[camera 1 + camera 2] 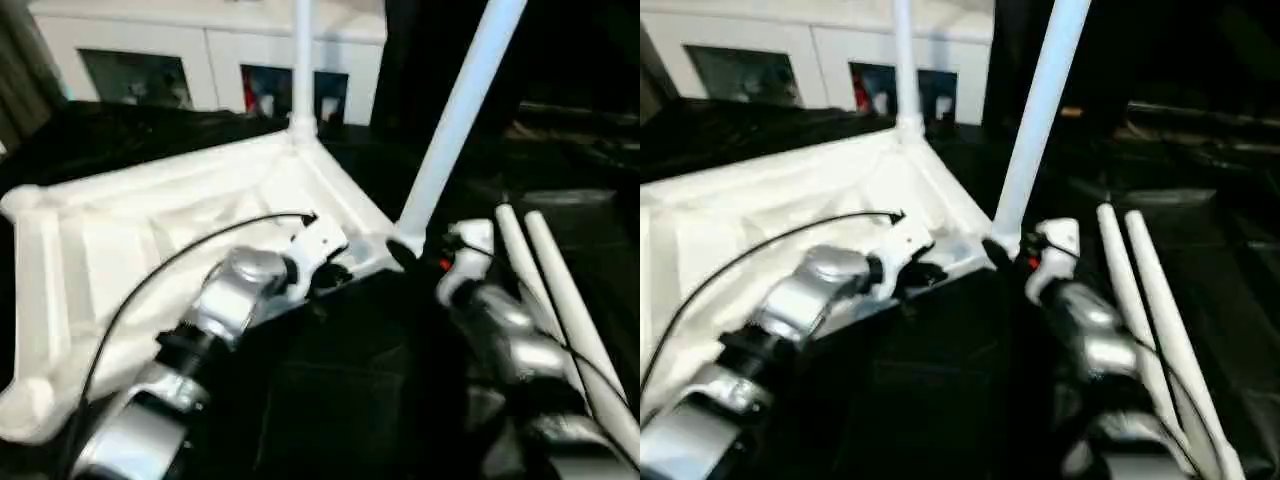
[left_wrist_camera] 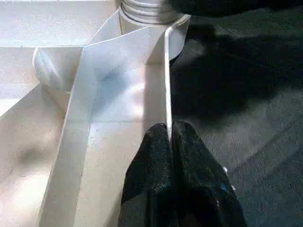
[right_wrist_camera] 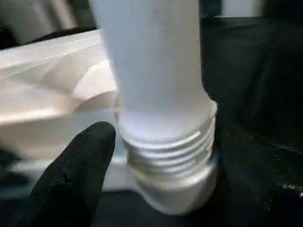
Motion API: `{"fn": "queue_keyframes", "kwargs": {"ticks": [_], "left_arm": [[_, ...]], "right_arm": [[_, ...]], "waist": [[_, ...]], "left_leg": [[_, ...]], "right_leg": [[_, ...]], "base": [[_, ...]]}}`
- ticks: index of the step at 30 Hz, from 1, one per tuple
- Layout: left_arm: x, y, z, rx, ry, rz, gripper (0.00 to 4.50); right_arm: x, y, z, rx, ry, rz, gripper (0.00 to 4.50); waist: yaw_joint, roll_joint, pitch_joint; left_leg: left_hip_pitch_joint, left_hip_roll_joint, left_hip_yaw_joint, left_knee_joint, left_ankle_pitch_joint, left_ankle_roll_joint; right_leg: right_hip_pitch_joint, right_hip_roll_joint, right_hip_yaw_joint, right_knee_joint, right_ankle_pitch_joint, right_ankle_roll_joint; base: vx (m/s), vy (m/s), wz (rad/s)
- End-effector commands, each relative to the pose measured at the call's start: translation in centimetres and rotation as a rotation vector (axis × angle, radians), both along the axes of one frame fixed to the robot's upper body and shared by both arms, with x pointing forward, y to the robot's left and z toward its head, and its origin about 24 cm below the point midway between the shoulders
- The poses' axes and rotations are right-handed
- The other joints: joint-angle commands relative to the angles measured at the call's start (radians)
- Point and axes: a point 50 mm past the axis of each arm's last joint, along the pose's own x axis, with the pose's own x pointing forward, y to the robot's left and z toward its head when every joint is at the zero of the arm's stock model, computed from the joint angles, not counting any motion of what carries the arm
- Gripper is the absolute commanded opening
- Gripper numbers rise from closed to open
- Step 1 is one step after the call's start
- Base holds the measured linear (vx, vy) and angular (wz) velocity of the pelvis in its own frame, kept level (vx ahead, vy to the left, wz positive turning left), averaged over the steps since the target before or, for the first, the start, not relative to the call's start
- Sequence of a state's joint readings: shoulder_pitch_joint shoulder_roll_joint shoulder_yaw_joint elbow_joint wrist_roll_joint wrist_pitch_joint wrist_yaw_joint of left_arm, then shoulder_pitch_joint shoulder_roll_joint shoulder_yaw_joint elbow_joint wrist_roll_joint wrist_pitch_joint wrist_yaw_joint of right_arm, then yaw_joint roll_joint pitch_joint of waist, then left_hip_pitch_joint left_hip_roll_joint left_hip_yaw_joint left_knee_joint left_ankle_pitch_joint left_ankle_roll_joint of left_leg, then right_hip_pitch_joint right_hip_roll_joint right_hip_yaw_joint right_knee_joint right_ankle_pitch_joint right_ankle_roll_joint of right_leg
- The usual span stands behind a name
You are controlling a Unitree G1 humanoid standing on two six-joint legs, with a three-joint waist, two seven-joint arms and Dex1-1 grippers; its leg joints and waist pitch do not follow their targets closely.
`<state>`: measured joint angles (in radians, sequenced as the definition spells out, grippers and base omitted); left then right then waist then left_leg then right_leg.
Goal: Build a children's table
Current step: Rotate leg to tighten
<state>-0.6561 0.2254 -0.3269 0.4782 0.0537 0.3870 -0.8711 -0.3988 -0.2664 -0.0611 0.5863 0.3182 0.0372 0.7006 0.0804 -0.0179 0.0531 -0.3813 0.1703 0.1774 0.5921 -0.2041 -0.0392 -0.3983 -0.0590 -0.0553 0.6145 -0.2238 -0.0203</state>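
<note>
Right gripper spread around the leg; left gripper pinching the tabletop rim. I'd grab this light, slick plastic low, near the threads.

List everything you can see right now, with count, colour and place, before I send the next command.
Table top: one, white, lying ribbed underside up on the black-draped table.
Fitted legs: two, white; one upright in the far corner socket, one leaning in the near right corner socket, its thread still showing above the socket.
Loose legs: two, white, lying side by side on the cloth right of the top.
Black-draped table: one, black, under everything.
Cabinet: one, white with glass doors, behind.
Left gripper: black fingers shut on the top's near rim.
Right gripper: black fingers open either side of the leaning leg's threaded base.
</note>
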Motion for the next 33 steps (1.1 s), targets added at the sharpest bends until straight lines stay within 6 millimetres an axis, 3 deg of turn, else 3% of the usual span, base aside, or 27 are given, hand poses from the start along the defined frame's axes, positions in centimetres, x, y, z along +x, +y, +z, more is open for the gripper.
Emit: {"fn": "queue_keyframes", "kwargs": {"ticks": [1,4,6,11,12,14,15,17,19,33], "left_arm": [[-0.2,-0.3,1.0,-0.03,-0.03,-0.118,0.0],[-0.5,0.0,0.9,-0.035,-0.022,-0.165,0.0],[-1.4,0.2,1.1,-0.067,-0.012,-0.29,0.0],[-2.3,0.4,1.1,-0.066,0.029,-0.381,0.0],[-2.5,0.6,1.0,-0.058,0.038,-0.406,0.0],[-2.5,0.7,1.0,-0.057,0.038,-0.411,0.0],[-2.5,0.7,1.0,-0.06,0.036,-0.413,0.0],[-2.4,0.8,1.0,-0.059,0.03,-0.408,0.0],[-2.4,0.9,1.1,-0.06,0.027,-0.406,0.0],[-2.1,1.0,1.1,-0.063,0.023,-0.39,0.0]], "right_arm": [[-1.2,-0.1,0.6,-0.023,-0.002,0.126,4.03],[-1.9,-0.4,0.7,-0.055,-0.001,0.174,4.03],[-2.8,-0.9,0.9,-0.111,0.002,0.236,4.03],[-3.0,-1.1,1.2,-0.154,-0.01,0.262,4.03],[-3.0,-1.2,1.4,-0.162,-0.01,0.258,4.03],[-3.1,-1.3,1.5,-0.165,-0.009,0.264,4.03],[-3.1,-1.3,1.6,-0.177,-0.01,0.274,4.03],[-3.2,-1.1,1.6,-0.182,-0.008,0.304,4.03],[-3.5,-0.9,1.5,-0.186,-0.002,0.341,4.03],[-3.4,-1.2,1.3,-0.192,0.009,0.341,2.87]], "waist": [[0.007,0.003,-0.07],[0.013,0.003,-0.068],[0.013,0.003,-0.066],[0.018,0.007,-0.065],[0.022,0.003,-0.064],[0.025,0.005,-0.064],[0.025,-0.002,-0.063],[0.028,0.001,-0.062],[0.028,-0.002,-0.063],[0.03,-0.005,-0.069]], "left_leg": [[0.022,0.07,-0.021,-0.05,0.05,0.183],[0.018,0.071,-0.02,-0.051,0.034,0.174],[0.019,0.073,-0.02,-0.053,0.003,0.15],[0.022,0.074,-0.019,-0.053,0.003,0.132],[0.023,0.075,-0.018,-0.053,-0.002,0.129],[0.021,0.074,-0.018,-0.052,0.0,0.125],[0.021,0.074,-0.017,-0.052,-0.009,0.12],[0.02,0.073,-0.018,-0.053,-0.028,0.108],[0.019,0.071,-0.018,-0.053,-0.036,0.1],[0.014,0.067,-0.019,-0.043,0.013,0.128]], "right_leg": [[0.065,-0.096,0.052,-0.041,0.247,-0.298],[0.063,-0.099,0.049,-0.041,0.225,-0.304],[0.063,-0.1,0.049,-0.045,0.163,-0.301],[0.058,-0.098,0.049,-0.041,0.149,-0.3],[0.058,-0.1,0.049,-0.042,0.138,-0.3],[0.059,-0.1,0.049,-0.042,0.128,-0.291],[0.058,-0.1,0.049,-0.043,0.116,-0.289],[0.059,-0.102,0.049,-0.045,0.082,-0.283],[0.06,-0.101,0.049,-0.046,0.064,-0.274],[0.061,-0.099,0.046,-0.035,0.122,-0.275]], "base": [[0.0,0.0,0.0],[0.0,0.0,0.0],[0.0,0.0,0.0],[0.0,0.0,0.0],[0.0,0.0,0.0],[0.0,0.0,0.0],[0.0,0.0,0.0],[0.0,0.0,0.0],[0.0,0.0,0.0],[0.0,0.0,0.0]]}}
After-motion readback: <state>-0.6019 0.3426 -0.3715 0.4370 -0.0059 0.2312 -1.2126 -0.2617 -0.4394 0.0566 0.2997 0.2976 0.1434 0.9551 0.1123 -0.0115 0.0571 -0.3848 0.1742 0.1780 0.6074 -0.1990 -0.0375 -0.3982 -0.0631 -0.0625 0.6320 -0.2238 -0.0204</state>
